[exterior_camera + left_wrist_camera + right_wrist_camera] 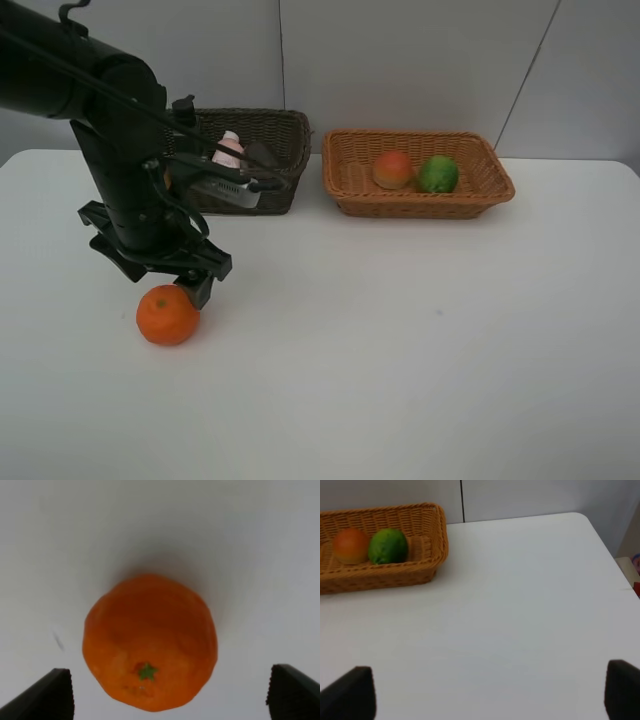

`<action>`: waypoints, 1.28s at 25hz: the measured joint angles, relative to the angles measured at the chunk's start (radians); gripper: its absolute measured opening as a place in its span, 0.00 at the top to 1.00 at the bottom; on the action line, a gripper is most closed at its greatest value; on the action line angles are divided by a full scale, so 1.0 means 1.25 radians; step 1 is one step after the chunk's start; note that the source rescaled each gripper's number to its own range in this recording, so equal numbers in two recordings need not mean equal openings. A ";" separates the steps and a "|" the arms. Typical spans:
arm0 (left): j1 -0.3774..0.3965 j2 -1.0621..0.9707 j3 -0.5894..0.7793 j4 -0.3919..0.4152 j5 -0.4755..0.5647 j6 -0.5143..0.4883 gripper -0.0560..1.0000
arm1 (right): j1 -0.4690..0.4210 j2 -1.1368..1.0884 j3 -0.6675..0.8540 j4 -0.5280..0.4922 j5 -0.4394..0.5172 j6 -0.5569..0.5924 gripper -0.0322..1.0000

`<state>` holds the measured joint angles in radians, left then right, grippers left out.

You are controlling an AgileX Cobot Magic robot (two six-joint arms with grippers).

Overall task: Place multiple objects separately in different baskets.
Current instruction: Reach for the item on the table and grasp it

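Hovering wide apart over the orange [150,642], the left gripper [160,272] fingers [45,695] grip nothing at the table's [400,350] near left. The right gripper [485,692] also stands spread and empty. Far right, the tan basket [350,185] holds a peach [393,169] and lime [438,174]; the dark basket [285,130] sits far left.

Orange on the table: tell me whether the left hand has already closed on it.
No. In the left wrist view the orange lies on the white table with both fingertips standing wide apart, clear of it.
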<state>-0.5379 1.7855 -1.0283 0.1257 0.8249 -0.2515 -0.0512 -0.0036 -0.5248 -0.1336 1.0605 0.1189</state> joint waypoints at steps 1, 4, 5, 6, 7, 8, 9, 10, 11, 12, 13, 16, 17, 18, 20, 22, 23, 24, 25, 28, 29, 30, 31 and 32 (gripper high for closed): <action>0.008 0.000 0.000 0.000 0.000 0.004 0.00 | 0.000 0.000 0.000 0.000 0.000 0.000 0.03; 0.020 0.000 0.011 -0.001 -0.007 0.047 0.00 | 0.000 0.000 0.000 0.000 0.000 0.000 0.03; 0.020 0.000 0.020 -0.004 -0.013 0.068 0.00 | 0.000 0.000 0.000 0.000 0.000 0.000 0.03; 0.020 0.000 0.029 -0.011 -0.026 0.082 0.00 | 0.000 0.000 0.000 0.000 0.000 0.000 0.03; 0.020 0.000 0.040 -0.020 -0.046 0.094 0.00 | 0.000 0.000 0.000 0.000 0.000 0.000 0.03; 0.020 0.000 0.052 -0.029 -0.069 0.102 0.00 | 0.000 0.000 0.000 0.000 0.000 0.000 0.03; 0.020 0.000 0.063 -0.037 -0.084 0.106 0.00 | 0.000 0.000 0.000 0.000 0.000 0.000 0.03; 0.020 0.000 0.070 -0.041 -0.096 0.108 0.00 | 0.000 0.000 0.000 0.000 0.000 0.000 0.03; 0.020 0.000 0.077 -0.043 -0.100 0.109 0.00 | 0.000 0.000 0.000 0.000 0.000 0.000 0.03; 0.020 0.000 0.080 -0.043 -0.100 0.109 0.00 | 0.000 0.000 0.000 0.000 0.000 0.000 0.03; 0.020 0.000 0.080 -0.039 -0.098 0.109 0.00 | 0.000 0.000 0.000 0.000 0.000 0.000 0.03; 0.023 0.000 0.080 -0.025 -0.098 0.109 0.00 | 0.000 0.000 0.000 0.000 0.000 0.000 0.03; 0.026 0.000 0.080 -0.022 -0.098 0.108 0.00 | 0.000 0.000 0.000 0.000 0.000 0.000 0.03; 0.027 0.000 0.080 -0.020 -0.098 0.108 0.00 | 0.000 0.000 0.000 0.000 0.000 0.000 0.03; 0.028 0.000 0.080 -0.012 -0.101 0.108 0.00 | 0.000 0.000 0.000 0.000 0.000 0.000 0.03; 0.028 0.000 0.083 -0.008 -0.115 0.108 0.00 | 0.000 0.000 0.000 0.000 0.000 0.000 0.03; 0.028 0.000 0.087 -0.006 -0.120 0.108 0.00 | 0.000 0.000 0.000 0.000 0.000 0.000 0.03; 0.028 0.000 0.091 -0.006 -0.128 0.108 0.00 | 0.000 0.000 0.000 0.000 0.000 0.000 0.03; 0.028 0.000 0.095 -0.006 -0.133 0.108 0.00 | 0.000 0.000 0.000 0.000 0.000 0.000 0.03; 0.028 0.000 0.096 -0.004 -0.141 0.108 0.00 | 0.000 0.000 0.000 0.000 0.000 0.000 0.03; 0.028 0.000 0.096 -0.004 -0.143 0.108 0.00 | 0.000 0.000 0.000 0.000 0.000 0.000 0.03; 0.028 0.000 0.096 -0.004 -0.143 0.108 0.00 | 0.000 0.000 0.000 0.000 0.000 0.000 0.03; 0.028 0.000 0.096 -0.003 -0.143 0.108 0.00 | 0.000 0.000 0.000 0.000 0.000 0.000 0.03; 0.028 0.000 0.096 -0.003 -0.144 0.108 0.00 | 0.000 0.000 0.000 0.000 0.000 0.000 0.03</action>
<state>-0.5031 1.7855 -0.9089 0.1217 0.6451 -0.1161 -0.0512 -0.0036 -0.5248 -0.1336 1.0605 0.1189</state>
